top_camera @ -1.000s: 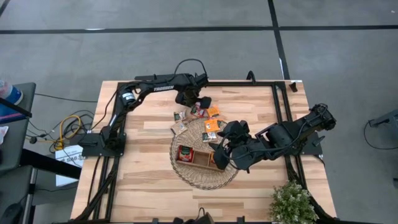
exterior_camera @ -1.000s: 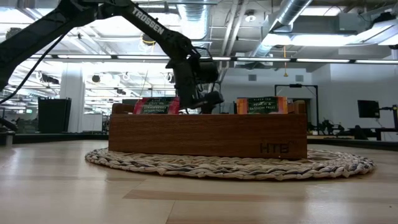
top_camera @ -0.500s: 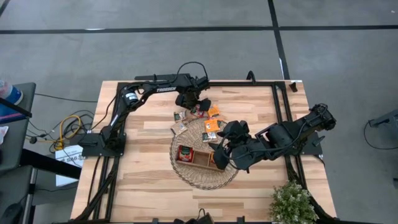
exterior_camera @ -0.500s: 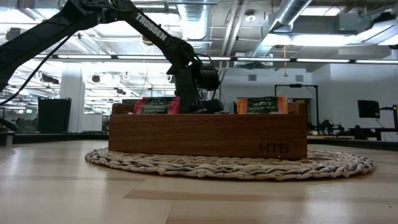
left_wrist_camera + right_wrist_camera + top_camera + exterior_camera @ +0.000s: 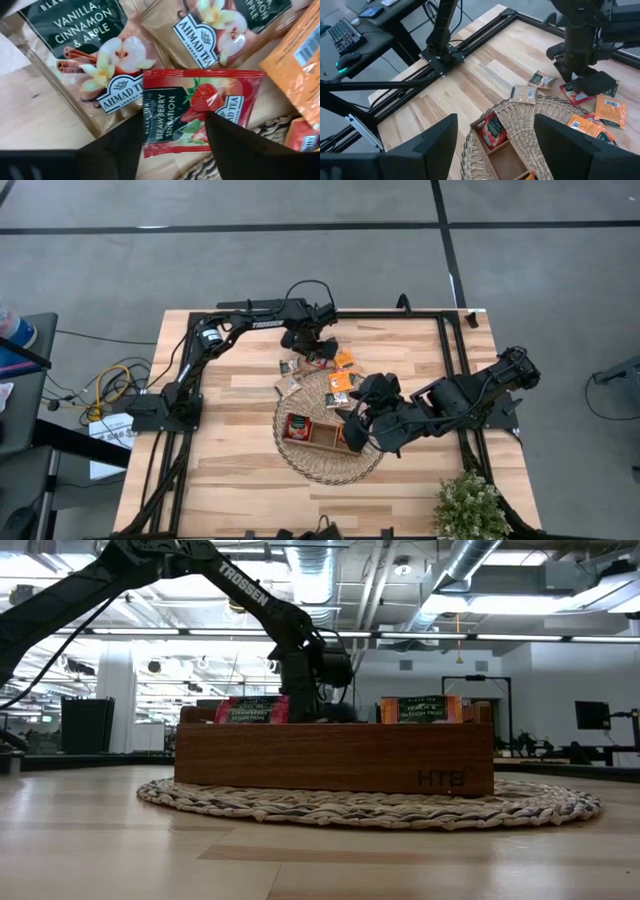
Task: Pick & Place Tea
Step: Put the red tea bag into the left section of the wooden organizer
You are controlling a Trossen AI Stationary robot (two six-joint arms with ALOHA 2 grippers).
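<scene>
Tea sachets (image 5: 318,366) are seen from above scattered at the wicker basket (image 5: 300,464) rim, directly under the left gripper (image 5: 318,352). In the left wrist view a red strawberry sachet (image 5: 187,111) is bracketed between spread fingers (image 5: 122,147), no grip confirmed. The right gripper (image 5: 492,137) is held open above the wooden tray (image 5: 502,157).
</scene>
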